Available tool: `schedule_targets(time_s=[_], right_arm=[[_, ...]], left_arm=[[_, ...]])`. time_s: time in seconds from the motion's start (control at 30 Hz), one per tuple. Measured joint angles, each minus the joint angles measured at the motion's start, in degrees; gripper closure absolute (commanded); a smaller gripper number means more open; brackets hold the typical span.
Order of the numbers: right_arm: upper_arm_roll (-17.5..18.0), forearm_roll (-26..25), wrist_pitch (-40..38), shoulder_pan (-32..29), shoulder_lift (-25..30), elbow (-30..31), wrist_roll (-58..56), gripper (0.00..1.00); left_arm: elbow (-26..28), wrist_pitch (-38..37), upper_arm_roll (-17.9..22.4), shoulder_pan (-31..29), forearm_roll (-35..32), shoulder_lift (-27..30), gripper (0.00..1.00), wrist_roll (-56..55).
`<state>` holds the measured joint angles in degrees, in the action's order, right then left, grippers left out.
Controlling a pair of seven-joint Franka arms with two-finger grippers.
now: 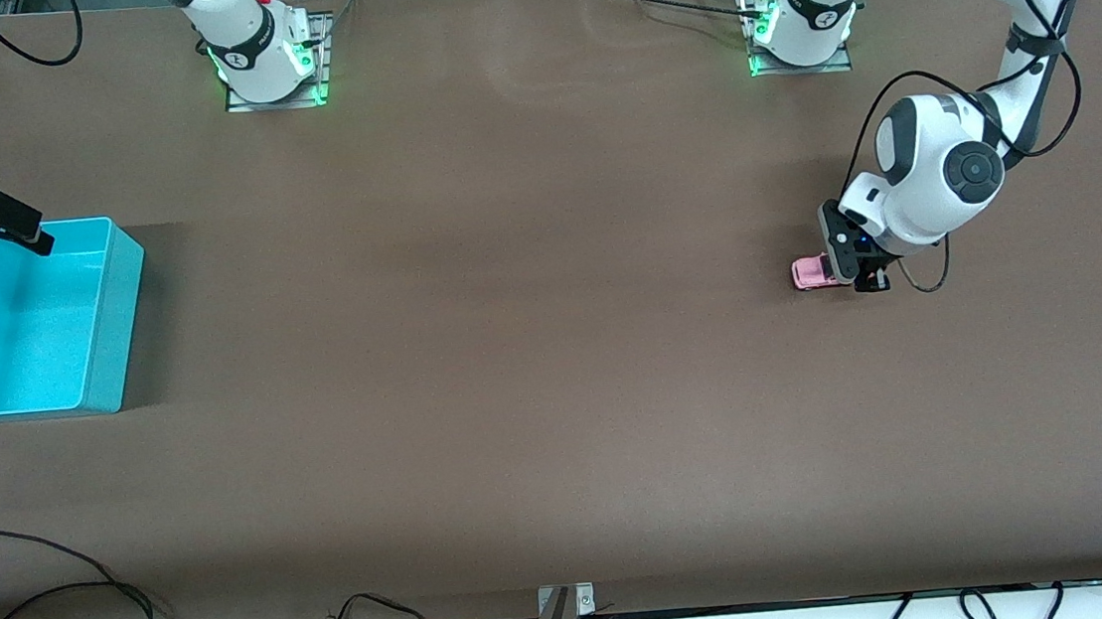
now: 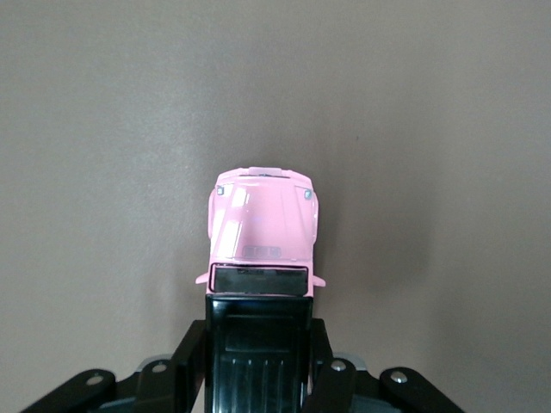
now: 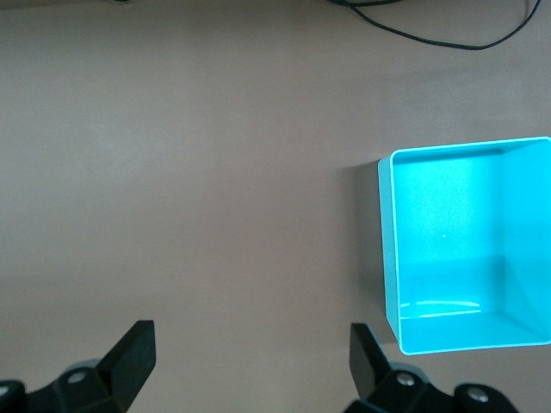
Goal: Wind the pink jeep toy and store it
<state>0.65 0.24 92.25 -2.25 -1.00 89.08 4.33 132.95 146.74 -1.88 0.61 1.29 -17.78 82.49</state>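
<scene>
Front view, pink jeep toy (image 1: pixel 812 273) lengthwise along table, hood toward right arm's end

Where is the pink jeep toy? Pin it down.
In the front view, the pink jeep toy sits on the table toward the left arm's end, clamped in the left hand.

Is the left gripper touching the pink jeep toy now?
Touching. In the left wrist view, the left gripper has its jaws closed against both sides of the pink jeep toy.
</scene>
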Motion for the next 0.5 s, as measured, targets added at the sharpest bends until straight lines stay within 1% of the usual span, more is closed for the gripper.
schedule_targets(time_s=[0.5], right_arm=[[0.0, 0.0, 0.0, 0.0, 0.0, 0.0, 0.0, 0.00]], left_arm=[[0.2, 0.7, 0.0, 0.0, 0.0, -0.3, 1.00, 0.1]])
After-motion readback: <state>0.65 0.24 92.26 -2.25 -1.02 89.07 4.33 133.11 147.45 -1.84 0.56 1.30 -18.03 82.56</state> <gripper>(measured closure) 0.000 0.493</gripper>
